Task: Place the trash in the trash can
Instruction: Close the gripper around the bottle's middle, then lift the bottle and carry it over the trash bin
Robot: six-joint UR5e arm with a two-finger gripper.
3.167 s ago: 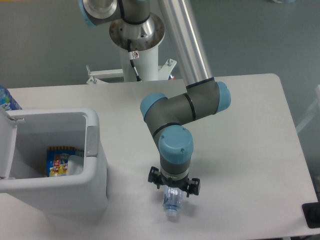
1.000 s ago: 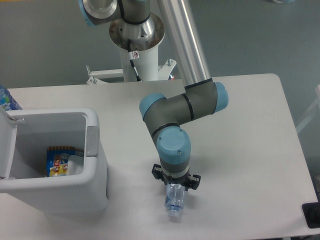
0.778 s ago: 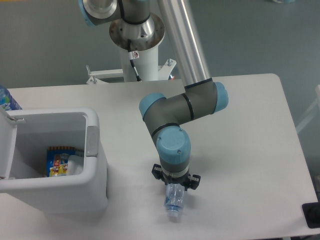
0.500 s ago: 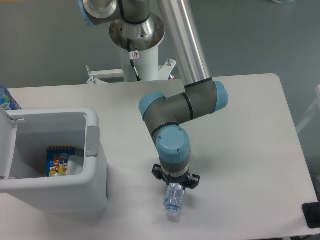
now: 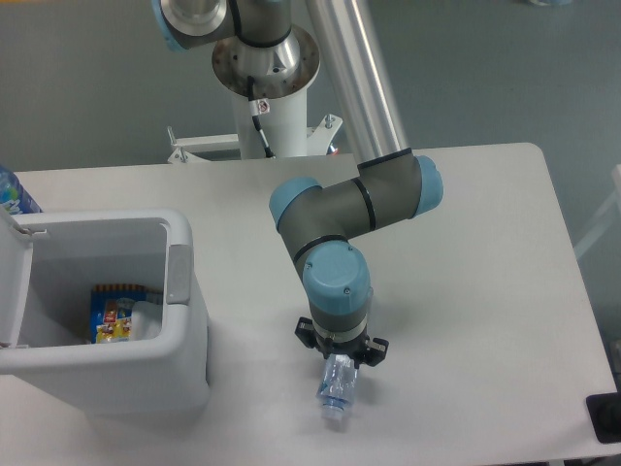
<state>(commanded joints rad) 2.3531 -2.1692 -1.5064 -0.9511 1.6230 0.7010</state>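
1. Table (image 5: 485, 291): white, fills most of the view, carries everything below.
2. Arm (image 5: 349, 209): grey links with blue joint caps, reaches from the base at 12 o'clock down to the table's near middle, wrist pointing straight down.
3. Bin (image 5: 189, 330): white, boxy, stands at 9 o'clock of the arm's wrist, well apart from it; lid (image 5: 12, 282) swung open at its left side, grey latch (image 5: 179, 273) on the right wall. Holds a blue-and-yellow packet (image 5: 114, 313) with something pale (image 5: 147, 318) just beside it at 3 o'clock, too unclear to name.
4. Gripper (image 5: 341, 355): black, directly under the blue wrist cap, jaws drawn in narrow against the upper end of the bottle; looks clamped on it.
5. Bottle (image 5: 337, 390): clear, bluish, slim, juts from the gripper toward 6 o'clock, outside the bin, at about 4 o'clock of it; whether lifted or resting on the table cannot be told.
6. Second bottle (image 5: 12, 194): blue-labelled, cut by the frame edge at 9 o'clock, behind the bin.
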